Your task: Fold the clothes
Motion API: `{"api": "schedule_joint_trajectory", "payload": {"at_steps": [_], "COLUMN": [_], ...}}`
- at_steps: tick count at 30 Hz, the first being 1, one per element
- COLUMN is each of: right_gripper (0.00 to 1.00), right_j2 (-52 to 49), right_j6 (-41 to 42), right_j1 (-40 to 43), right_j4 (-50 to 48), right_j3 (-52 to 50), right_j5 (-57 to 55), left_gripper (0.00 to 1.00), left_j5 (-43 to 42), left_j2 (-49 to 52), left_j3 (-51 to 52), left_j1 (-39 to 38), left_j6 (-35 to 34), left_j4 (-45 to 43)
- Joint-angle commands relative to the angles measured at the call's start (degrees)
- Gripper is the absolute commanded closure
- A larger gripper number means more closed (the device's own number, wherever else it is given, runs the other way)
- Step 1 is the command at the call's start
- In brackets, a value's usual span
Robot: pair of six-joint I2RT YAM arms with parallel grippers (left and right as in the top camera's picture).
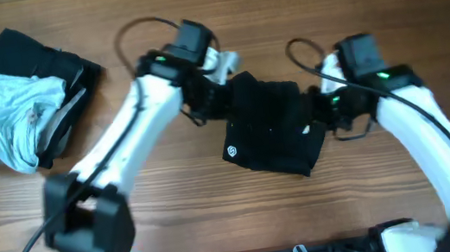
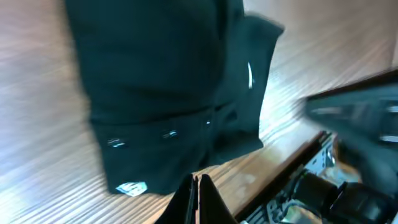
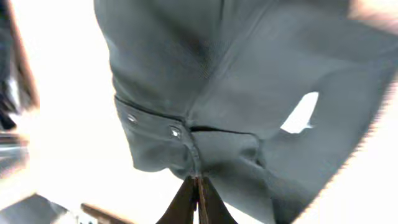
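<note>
Garment [image 1: 273,124] is held up bunched over mid-table [image 1: 221,231], logo [image 1: 232,152] toward the near edge. Left gripper [image 2: 196,184]: jaws together at the far-left hem, looks pinched on cloth. Right gripper [image 3: 197,185]: clamped on a seam at the right edge. Long axis runs roughly left-right between them, so the garment lies inward from both and the arms are equally near. Next fold probably needs both carrying together.

Overhead straight down; both wrist views close, sharing clothes [image 1: 269,129].
</note>
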State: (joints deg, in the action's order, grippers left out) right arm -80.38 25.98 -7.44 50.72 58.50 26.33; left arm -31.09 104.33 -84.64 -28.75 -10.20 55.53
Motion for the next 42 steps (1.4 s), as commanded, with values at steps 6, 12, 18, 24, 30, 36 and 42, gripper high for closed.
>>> {"api": "schedule_joint_trajectory", "payload": {"at_steps": [6, 12, 18, 24, 30, 36, 42], "right_gripper": [0.91, 0.91, 0.92, 0.93, 0.93, 0.93, 0.96], "right_j2": [7.6, 7.5, 7.5, 6.8, -1.8, -15.9, -26.8], "right_j6": [1.0, 1.0, 0.0, -0.5, -0.5, -6.3, -2.7], "right_j1": [3.0, 3.0, 3.0, 1.7, -3.2, -4.3, -4.2], "right_j4": [3.4, 2.1, -0.9, -6.6, -11.4, -12.2, -12.4], "right_j3": [1.0, 1.0, 1.0, 0.3, 0.0, 0.0, 0.0], "right_j5": [-11.5, -11.6, -10.7, -5.8, -2.9, 9.9, 13.6], "left_gripper": [0.96, 0.96, 0.96, 0.94, 0.68, 0.37, 0.39], "left_j5": [-3.7, 8.8, 16.8, 16.9, 14.9, 9.3, 7.8], "left_j2": [14.7, 17.1, 17.0, 16.9, 16.6, 15.9, 15.7], "left_j3": [2.2, 2.2, -2.2, -13.5, -27.0, -29.2, -29.2], "left_j1": [-4.7, 0.4, 8.7, 11.8, 13.2, 13.2, 13.2], "left_j6": [-13.0, -13.2, -9.6, -2.8, -2.0, -2.0, 0.9], "left_j4": [1.0, 1.0, -1.1, 2.5, 13.9, 22.8, 32.4]}}
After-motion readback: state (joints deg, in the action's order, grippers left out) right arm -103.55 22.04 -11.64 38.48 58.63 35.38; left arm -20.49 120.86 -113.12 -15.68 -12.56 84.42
